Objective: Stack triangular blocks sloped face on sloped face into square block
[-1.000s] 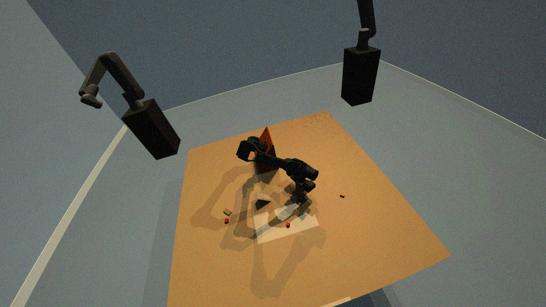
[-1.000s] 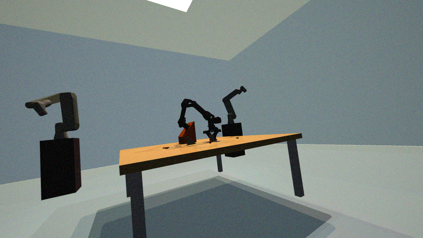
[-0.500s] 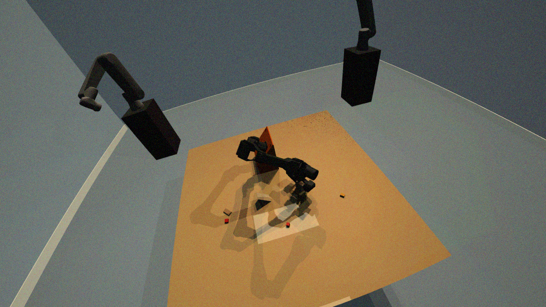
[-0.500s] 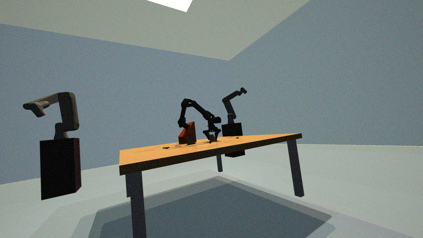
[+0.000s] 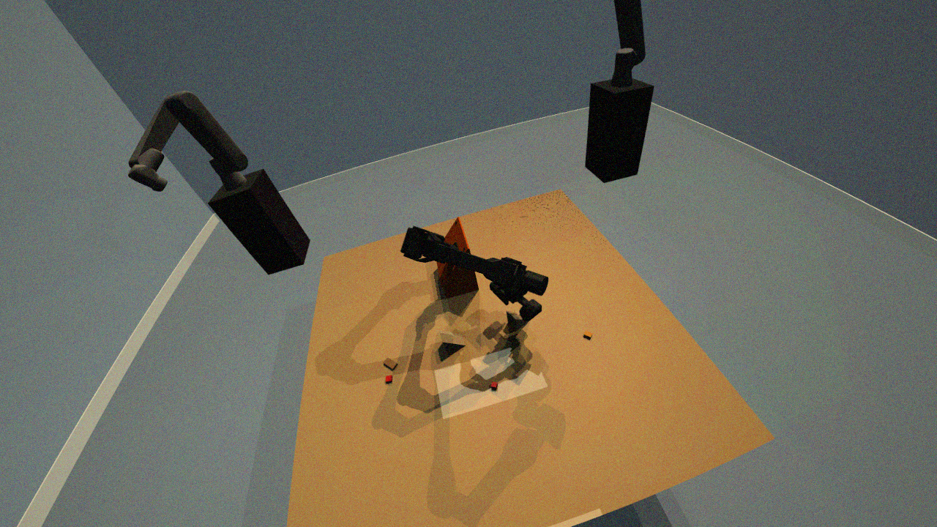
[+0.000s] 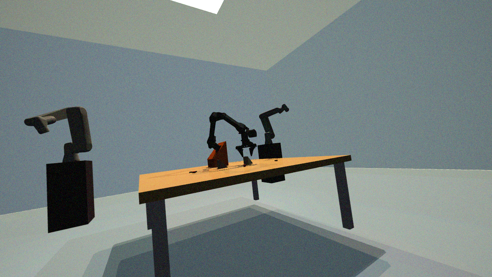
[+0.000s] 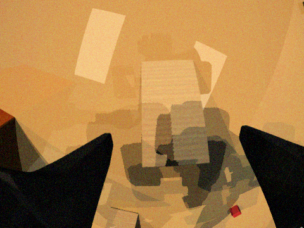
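My gripper [image 6: 246, 153] [image 7: 178, 136] is open and empty, its fingers apart above one triangular block [image 6: 247, 161] [image 7: 172, 82]. That block stands on the table [image 5: 622, 406] [image 6: 178, 179]; in the exterior view its slope falls to the right. In the wrist view its pale wood-grained face lies between and beyond the fingertips, with gaps on both sides. In the top view the hand and dark shadows make it hard to pick out. The other triangular block [image 5: 449, 351] [image 6: 221, 164] [image 7: 125, 219] lies apart from it on the table, only partly inside the wrist view.
The orange-red wedge stand [image 5: 458, 278] [image 6: 223, 154] is at the arm's base. A small red cube [image 5: 493, 386] [image 7: 235, 211] lies near the blocks. Another red cube [image 5: 388, 378] and a brown piece [image 5: 390, 364] lie left; an orange piece [image 5: 587, 335] lies right. Two other arms stand beyond the table.
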{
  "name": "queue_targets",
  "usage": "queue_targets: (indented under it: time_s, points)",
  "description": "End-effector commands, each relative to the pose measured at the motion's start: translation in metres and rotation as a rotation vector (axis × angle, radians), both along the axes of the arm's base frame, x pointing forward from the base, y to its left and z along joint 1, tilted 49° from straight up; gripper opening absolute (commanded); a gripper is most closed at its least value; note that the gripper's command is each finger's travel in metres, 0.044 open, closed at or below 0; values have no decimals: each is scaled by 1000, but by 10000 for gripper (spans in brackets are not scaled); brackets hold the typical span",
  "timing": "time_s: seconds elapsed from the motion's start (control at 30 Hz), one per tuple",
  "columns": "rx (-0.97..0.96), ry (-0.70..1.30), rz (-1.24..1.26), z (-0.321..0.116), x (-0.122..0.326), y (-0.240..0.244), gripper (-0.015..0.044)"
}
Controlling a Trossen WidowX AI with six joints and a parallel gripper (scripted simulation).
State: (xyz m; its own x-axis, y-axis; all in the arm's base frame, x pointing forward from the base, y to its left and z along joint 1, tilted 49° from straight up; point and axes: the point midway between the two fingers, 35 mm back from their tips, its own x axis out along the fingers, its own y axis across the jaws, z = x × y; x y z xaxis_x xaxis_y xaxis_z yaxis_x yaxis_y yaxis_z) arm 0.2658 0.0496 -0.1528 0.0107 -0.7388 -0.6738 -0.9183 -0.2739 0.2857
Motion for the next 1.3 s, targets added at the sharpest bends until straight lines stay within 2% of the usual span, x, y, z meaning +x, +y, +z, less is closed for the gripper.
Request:
queue_targets:
  time_s: [0.0, 0.3, 0.5, 0.83, 1.27]
  points:
    - [15, 12, -14, 1, 1, -2, 440]
    - [373, 177, -235, 28, 18, -35, 440]
    - [771, 240, -262, 67, 36, -62, 440]
    - [783, 239, -261, 68, 37, -63, 440]
    - [783, 239, -261, 48, 33, -63, 440]
